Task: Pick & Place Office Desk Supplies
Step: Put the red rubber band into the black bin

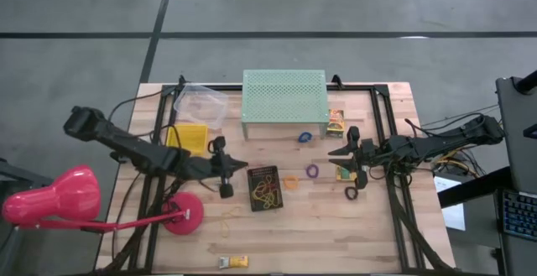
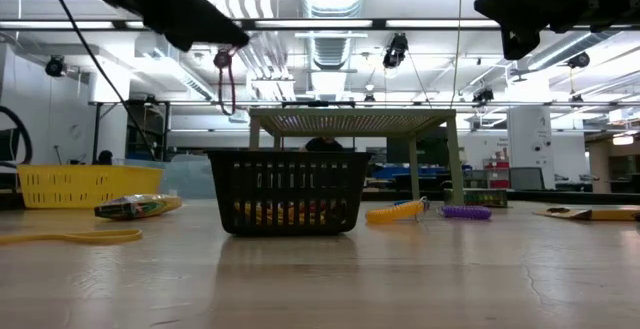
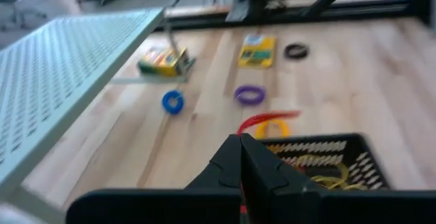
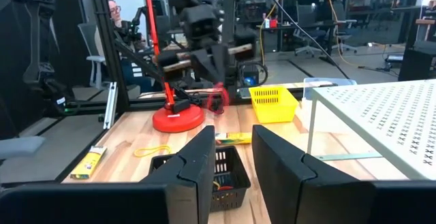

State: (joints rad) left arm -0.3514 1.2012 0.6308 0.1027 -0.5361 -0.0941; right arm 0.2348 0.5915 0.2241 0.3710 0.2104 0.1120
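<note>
My left gripper (image 1: 242, 168) hovers just left of the black mesh basket (image 1: 265, 188), shut on a thin red rubber band (image 2: 227, 81). The basket holds yellow bands (image 3: 327, 173). My right gripper (image 1: 332, 152) is mostly shut, above the table right of the basket, with nothing between its fingers (image 4: 228, 159). A blue ring (image 1: 304, 136), a purple ring (image 1: 312, 171), an orange band (image 1: 291, 181), a black ring (image 1: 351, 193) and a yellow printed box (image 1: 336, 122) lie flat on the wood. Another box (image 1: 343, 174) lies under the right arm. My left gripper pinches the red rubber band's top (image 2: 221, 59) between its two fingertips (image 3: 242, 152). The fingers slant down toward the table's right. The band hangs below them as a slack loop (image 4: 216, 100), lifted clear, above the basket's left side.
The mint-green perforated stand (image 1: 284, 104) stands at the far middle. The pink lamp (image 1: 50, 196) and its round base (image 1: 183, 216) sit near left. A yellow basket (image 1: 189, 136) and a clear tub (image 1: 201, 104) are at far left. A yellow band (image 1: 228, 217) and a box (image 1: 233, 262) lie near.
</note>
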